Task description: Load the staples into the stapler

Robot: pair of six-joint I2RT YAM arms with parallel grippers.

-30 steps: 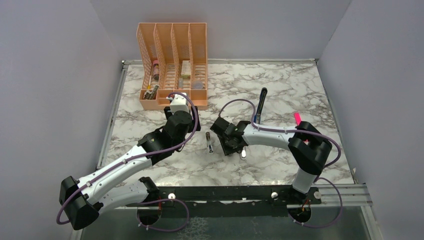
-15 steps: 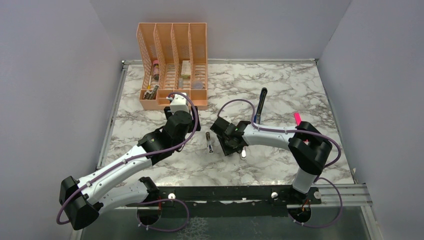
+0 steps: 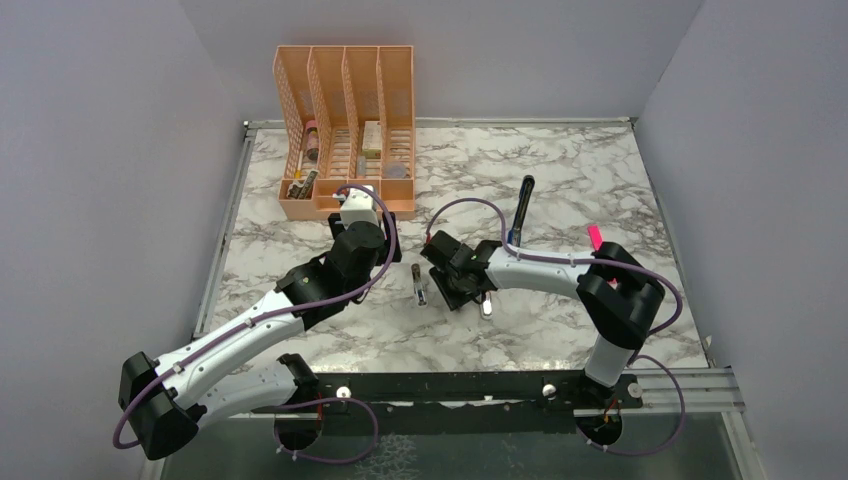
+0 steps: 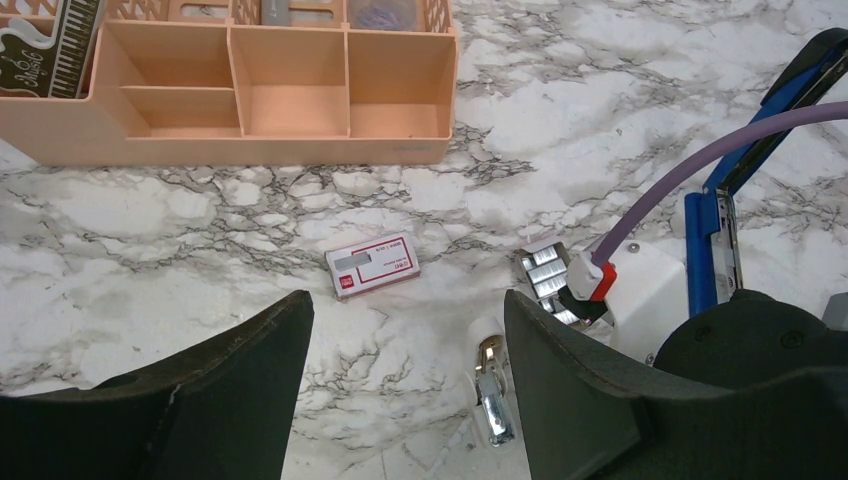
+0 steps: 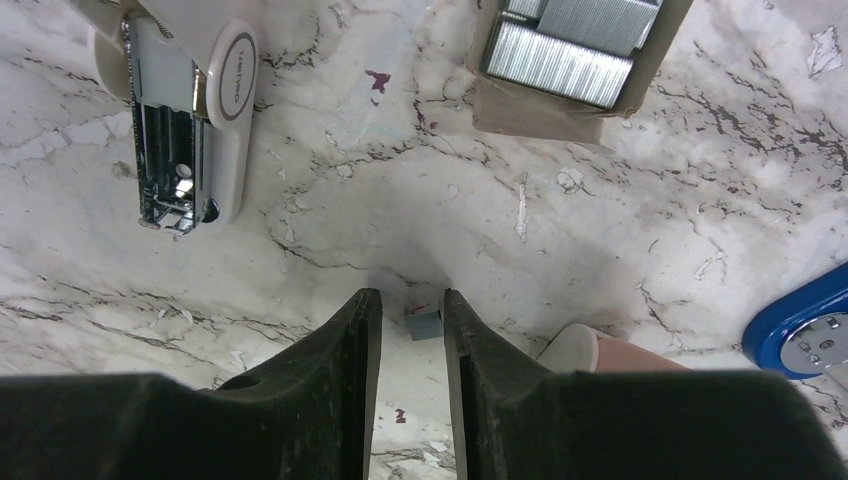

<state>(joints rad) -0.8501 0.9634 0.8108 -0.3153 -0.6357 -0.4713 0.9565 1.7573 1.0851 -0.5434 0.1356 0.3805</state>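
Staples box (image 4: 372, 266), white with red print, lies flat on the marble just ahead of the left gripper (image 4: 405, 400), whose jaws stand wide with nothing between them. Beyond the box is an orange organiser (image 4: 250, 140).

The right gripper (image 5: 412, 302) has its jaws narrow. A short grey strip (image 5: 423, 322) lies in the gap, with marble showing beside it. Ahead of those jaws and to the right sits an open tray of staples (image 5: 565, 50). Ahead to the left is a white tool (image 5: 185, 115), and the blue stapler (image 5: 800, 325) is off to the right.
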